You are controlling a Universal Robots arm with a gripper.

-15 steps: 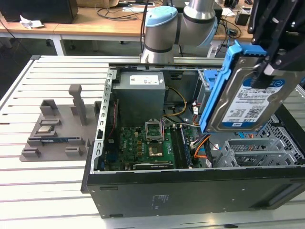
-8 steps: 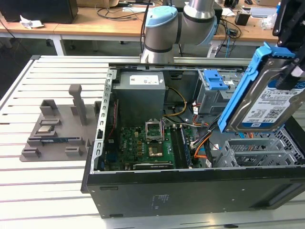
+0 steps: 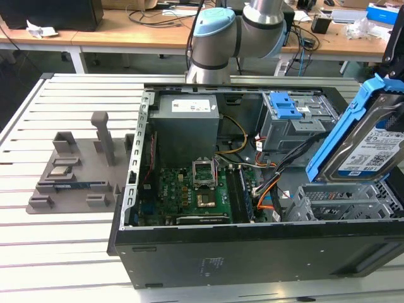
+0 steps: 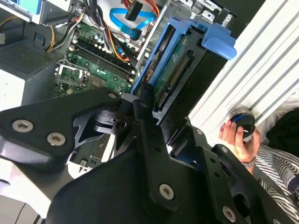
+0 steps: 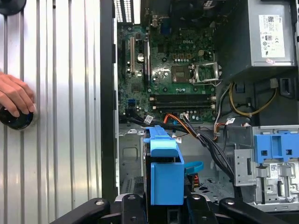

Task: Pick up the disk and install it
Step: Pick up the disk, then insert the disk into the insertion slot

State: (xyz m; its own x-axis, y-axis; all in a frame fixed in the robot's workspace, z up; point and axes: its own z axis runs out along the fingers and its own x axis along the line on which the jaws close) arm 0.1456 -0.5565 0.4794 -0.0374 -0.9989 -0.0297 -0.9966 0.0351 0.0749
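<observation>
The disk (image 3: 371, 140), silver-grey with a white and blue label and blue side rails, hangs tilted above the open computer case (image 3: 252, 252) at the exterior view's right. My gripper (image 3: 394, 58) is shut on its upper end. In the second wrist view the disk (image 4: 174, 70) sticks out from between the black gripper (image 4: 148, 100) links, green board side showing. The first wrist view looks along the disk (image 5: 163, 170) down into the case, with the gripper (image 5: 164, 210) around it. Beneath it sits a metal drive bay (image 3: 344, 201).
Inside the case are the motherboard (image 3: 196, 189), power supply (image 3: 186, 126), cables (image 3: 268, 189) and a blue-topped drive cage (image 3: 287, 117). A grey fixture (image 3: 76, 173) holding a small chip (image 3: 60, 170) lies at the exterior view's left. A person's hand (image 5: 16, 95) rests on a black knob (image 5: 16, 120).
</observation>
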